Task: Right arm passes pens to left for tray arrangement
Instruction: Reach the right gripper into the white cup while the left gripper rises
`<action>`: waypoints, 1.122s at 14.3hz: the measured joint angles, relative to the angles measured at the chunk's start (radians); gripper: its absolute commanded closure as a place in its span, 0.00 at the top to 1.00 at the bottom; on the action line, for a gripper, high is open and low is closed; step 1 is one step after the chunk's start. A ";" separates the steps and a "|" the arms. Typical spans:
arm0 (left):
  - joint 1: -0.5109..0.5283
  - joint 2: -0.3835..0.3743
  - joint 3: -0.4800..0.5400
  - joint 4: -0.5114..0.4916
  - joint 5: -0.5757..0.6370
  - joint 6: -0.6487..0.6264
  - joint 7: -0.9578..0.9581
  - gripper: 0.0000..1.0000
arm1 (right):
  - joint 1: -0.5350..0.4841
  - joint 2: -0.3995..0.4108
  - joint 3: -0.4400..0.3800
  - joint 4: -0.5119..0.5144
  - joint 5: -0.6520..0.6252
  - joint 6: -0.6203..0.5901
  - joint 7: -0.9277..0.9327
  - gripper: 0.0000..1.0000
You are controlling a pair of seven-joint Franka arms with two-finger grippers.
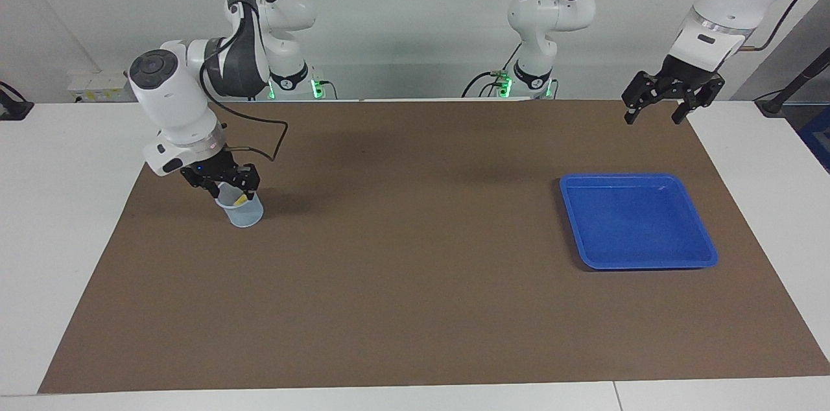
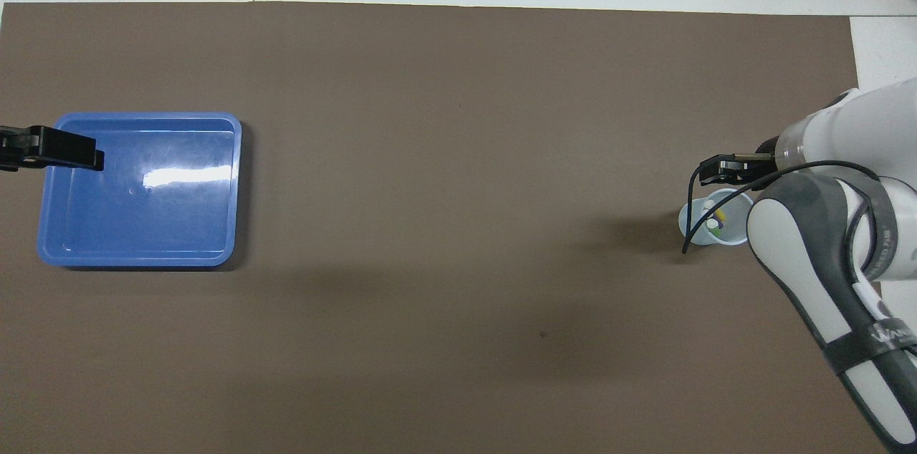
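Meanwhile, right pincer [image 1: 228,192] low at the cup [image 1: 245,213] of pens [image 1: 240,201], grip unclear; left pincer [image 1: 653,110] spread, aloft.

Bright-blue tray [image 1: 639,222], plain brown mat [image 1: 415,307], pale-blue cup [image 1: 245,213].

I have 2 high views, facing and overhead, half a turn apart, sharing the brown mat [image 1: 415,281].

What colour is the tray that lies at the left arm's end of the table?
The tray is bright blue; the overhead view shows it best.
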State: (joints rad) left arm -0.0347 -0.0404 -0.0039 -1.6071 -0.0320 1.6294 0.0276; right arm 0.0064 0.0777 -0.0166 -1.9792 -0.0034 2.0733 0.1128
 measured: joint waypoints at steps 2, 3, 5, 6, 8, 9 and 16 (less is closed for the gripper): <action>-0.001 0.000 -0.003 -0.002 -0.002 0.000 0.000 1.00 | 0.000 0.001 0.000 -0.019 0.000 -0.003 0.005 0.76; -0.002 0.000 -0.004 -0.002 -0.002 0.001 0.000 1.00 | 0.000 0.001 0.000 -0.035 0.001 -0.002 0.008 0.76; -0.002 0.000 -0.005 -0.005 -0.006 0.002 -0.001 1.00 | 0.000 0.008 0.000 -0.058 0.028 0.010 0.024 0.75; -0.002 -0.001 -0.005 -0.010 -0.010 0.008 -0.009 1.00 | 0.001 0.015 0.001 -0.062 0.037 0.015 0.032 0.75; -0.003 -0.010 -0.005 -0.048 -0.017 0.047 -0.046 1.00 | 0.009 0.022 0.004 -0.063 0.040 0.008 0.040 0.73; -0.003 -0.017 -0.004 -0.070 -0.035 0.061 -0.054 1.00 | 0.012 0.022 0.005 -0.063 0.040 0.010 0.041 0.66; -0.003 -0.069 -0.003 -0.209 -0.264 0.127 -0.110 1.00 | -0.001 0.023 0.000 -0.062 0.040 0.027 0.038 0.60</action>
State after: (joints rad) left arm -0.0381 -0.1098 -0.0073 -1.8165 -0.2962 1.7566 -0.0822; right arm 0.0051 0.1004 -0.0165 -2.0414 0.0366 2.1003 0.1507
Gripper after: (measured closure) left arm 0.000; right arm 0.396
